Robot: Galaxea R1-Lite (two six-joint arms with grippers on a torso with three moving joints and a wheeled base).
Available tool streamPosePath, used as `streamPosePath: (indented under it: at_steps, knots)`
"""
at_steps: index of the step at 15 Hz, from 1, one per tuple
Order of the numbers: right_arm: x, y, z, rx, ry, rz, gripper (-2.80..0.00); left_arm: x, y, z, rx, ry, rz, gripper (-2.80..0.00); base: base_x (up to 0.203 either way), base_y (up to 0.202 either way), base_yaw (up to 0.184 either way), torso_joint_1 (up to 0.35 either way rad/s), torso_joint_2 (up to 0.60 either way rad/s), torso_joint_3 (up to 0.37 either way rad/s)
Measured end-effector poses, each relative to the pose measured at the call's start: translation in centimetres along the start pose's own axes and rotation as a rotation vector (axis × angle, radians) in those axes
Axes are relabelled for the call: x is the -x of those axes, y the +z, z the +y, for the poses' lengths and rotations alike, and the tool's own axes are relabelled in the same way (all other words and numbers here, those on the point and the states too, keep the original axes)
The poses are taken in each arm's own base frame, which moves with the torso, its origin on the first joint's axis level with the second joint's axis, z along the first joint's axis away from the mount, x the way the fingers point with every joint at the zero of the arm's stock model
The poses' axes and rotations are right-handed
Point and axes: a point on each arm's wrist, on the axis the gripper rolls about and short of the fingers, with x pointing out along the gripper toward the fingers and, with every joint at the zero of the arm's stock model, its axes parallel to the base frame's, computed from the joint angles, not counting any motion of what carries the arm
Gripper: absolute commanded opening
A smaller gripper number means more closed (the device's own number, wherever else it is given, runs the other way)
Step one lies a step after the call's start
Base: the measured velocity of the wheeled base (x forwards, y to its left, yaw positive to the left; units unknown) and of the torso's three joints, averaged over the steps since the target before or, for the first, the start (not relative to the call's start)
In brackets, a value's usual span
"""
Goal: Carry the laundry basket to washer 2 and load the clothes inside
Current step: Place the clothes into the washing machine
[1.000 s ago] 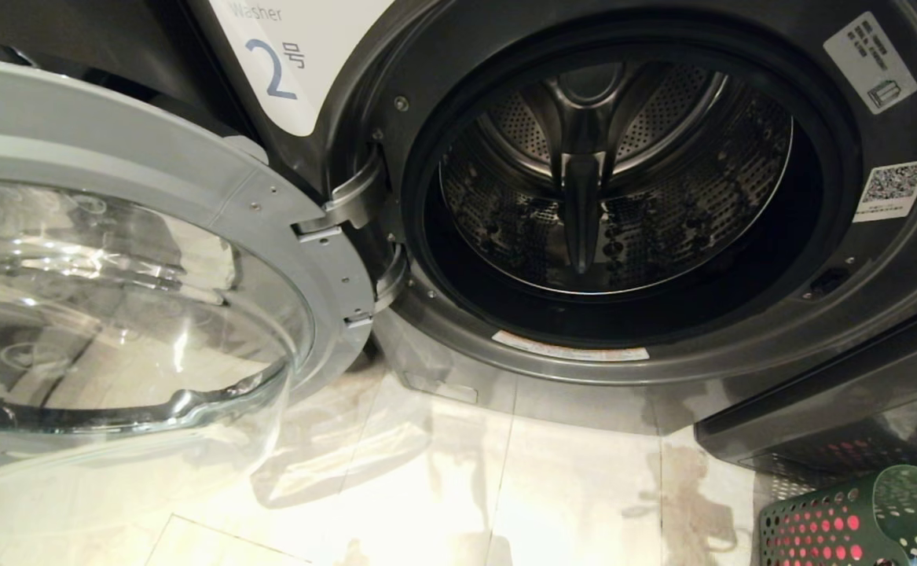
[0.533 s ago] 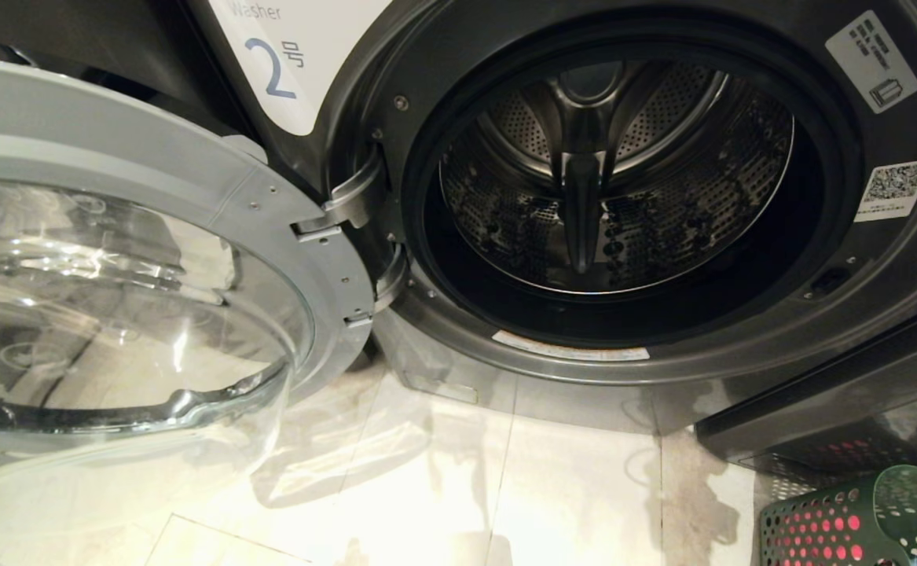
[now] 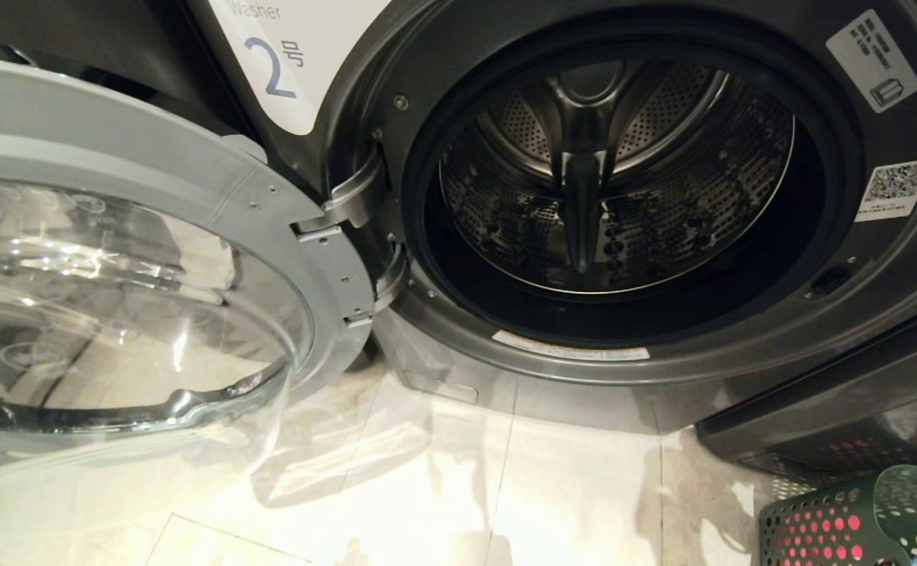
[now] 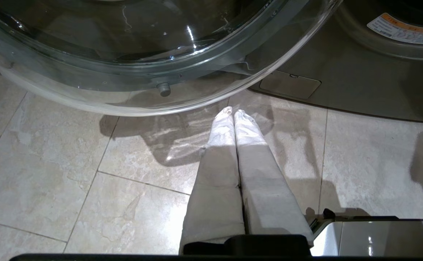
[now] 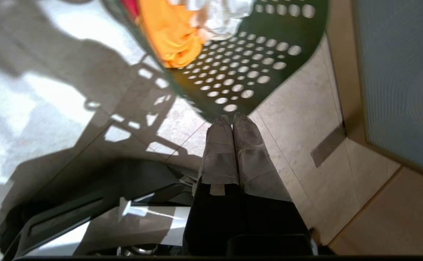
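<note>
Washer 2 (image 3: 851, 330), dark grey with a "2" label (image 3: 273, 67), fills the head view; its glass door (image 3: 112, 259) hangs open to the left and the steel drum (image 3: 615, 173) holds nothing. The green perforated laundry basket (image 3: 859, 519) sits on the floor at the lower right, pink cloth showing through its holes. In the right wrist view the basket (image 5: 240, 69) holds the clothes: an orange garment (image 5: 171, 32), a white one (image 5: 218, 14) and a bit of red. My right gripper (image 5: 232, 117) is shut and empty, just short of the basket's wall. My left gripper (image 4: 233, 111) is shut, empty, low over the tiles below the door (image 4: 142, 54).
Pale floor tiles (image 3: 505, 487) lie before the washer. A dark lower panel (image 3: 835, 409) of the machine juts out beside the basket. In the right wrist view a tan wall (image 5: 396, 90) stands close on the basket's far side, and part of my base (image 5: 88, 224) shows below.
The head view has barely changed; only shadows on the tiles near the basket have shifted. The washer, door and basket stay where they were.
</note>
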Motion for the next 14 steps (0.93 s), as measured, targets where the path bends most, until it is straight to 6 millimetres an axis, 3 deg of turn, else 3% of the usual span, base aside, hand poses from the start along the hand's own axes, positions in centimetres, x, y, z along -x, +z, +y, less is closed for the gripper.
streamPosePath:
  at_steps: [4,7,10,14]
  knots:
    - [0.2,0.6,-4.5,-0.047,-0.092,-0.009,-2.8,0.0,0.0,0.0,0.0,0.0,0.0,-2.8,0.0,0.0,0.0,0.0,0.0,0.0]
    - [-0.7,0.7,-5.0,-0.03,-0.069,0.05,-2.8,0.0,0.0,0.0,0.0,0.0,0.0,-2.8,0.0,0.0,0.0,0.0,0.0,0.0]
    - [-4.0,1.8,-4.5,-0.032,-0.018,0.144,-2.8,0.0,0.0,0.0,0.0,0.0,0.0,-2.8,0.0,0.0,0.0,0.0,0.0,0.0]
    - [-10.8,3.8,-4.4,0.027,0.013,0.185,-2.8,0.0,0.0,0.0,0.0,0.001,0.0,-2.8,0.0,0.0,0.0,0.0,0.0,0.0]
